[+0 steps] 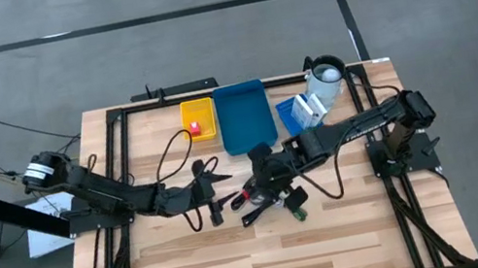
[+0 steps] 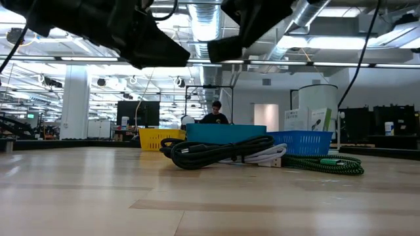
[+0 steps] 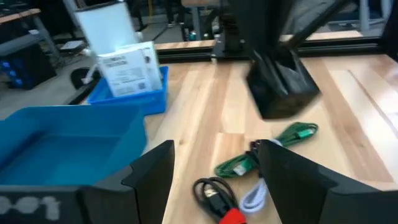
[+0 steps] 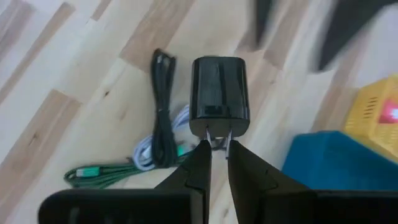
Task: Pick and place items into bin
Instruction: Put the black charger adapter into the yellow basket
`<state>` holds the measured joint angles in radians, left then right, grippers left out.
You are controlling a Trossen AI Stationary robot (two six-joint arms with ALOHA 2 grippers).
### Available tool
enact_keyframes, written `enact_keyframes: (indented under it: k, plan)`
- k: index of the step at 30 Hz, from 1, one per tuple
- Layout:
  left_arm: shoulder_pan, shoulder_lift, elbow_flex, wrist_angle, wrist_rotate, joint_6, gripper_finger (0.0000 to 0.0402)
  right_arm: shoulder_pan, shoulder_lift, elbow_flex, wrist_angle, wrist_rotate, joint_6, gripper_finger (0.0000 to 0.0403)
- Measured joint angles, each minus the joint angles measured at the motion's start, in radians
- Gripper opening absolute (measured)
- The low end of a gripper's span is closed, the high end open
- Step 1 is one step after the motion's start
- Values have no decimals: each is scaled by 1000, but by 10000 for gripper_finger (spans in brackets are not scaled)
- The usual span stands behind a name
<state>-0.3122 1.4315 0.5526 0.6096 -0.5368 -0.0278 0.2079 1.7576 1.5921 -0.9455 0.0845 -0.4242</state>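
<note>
Right claw [image 4: 216, 152] grips one black charger [image 4: 219, 96]; three bins [image 1: 245, 118] behind.

The left arm enters from the left edge of the high view and stretches low toward the middle of the frame, its left gripper [image 1: 210, 174] ending just left of centre. In its own wrist view the two dark fingers [image 3: 152, 177] stand spread with a clear gap between them. The right arm reaches in from the right side, angled down toward centre, ending in the right gripper [image 1: 264, 174]. In its wrist view, its fingers [image 4: 198, 165] are nearly together, pinching a black plug block [image 4: 219, 93] by its prongs.
</note>
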Motion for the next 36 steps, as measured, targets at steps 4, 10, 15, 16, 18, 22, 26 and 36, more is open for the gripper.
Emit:
enact_keyframes:
  k: [4,10,15,16,18,22,26,36]
  plan:
    - [0,41,17,17,18,12,225,-23,0,29,-15,0,-19,33]
    - [0,62,51,18,27,30,225,-54,0,53,-18,0,-39,34]
    - [0,62,80,35,35,75,225,-68,0,57,2,0,-59,33]
    - [1,62,87,38,46,79,225,-70,0,57,5,0,-59,34]
    - [5,61,95,39,47,83,225,-73,0,57,10,-1,-64,35]
    - [20,61,104,38,52,86,225,-73,0,57,22,-1,-76,33]
    - [38,61,104,37,61,84,225,-71,0,57,33,0,-81,34]
    - [78,61,104,37,117,73,225,-69,0,57,66,-3,-99,34]
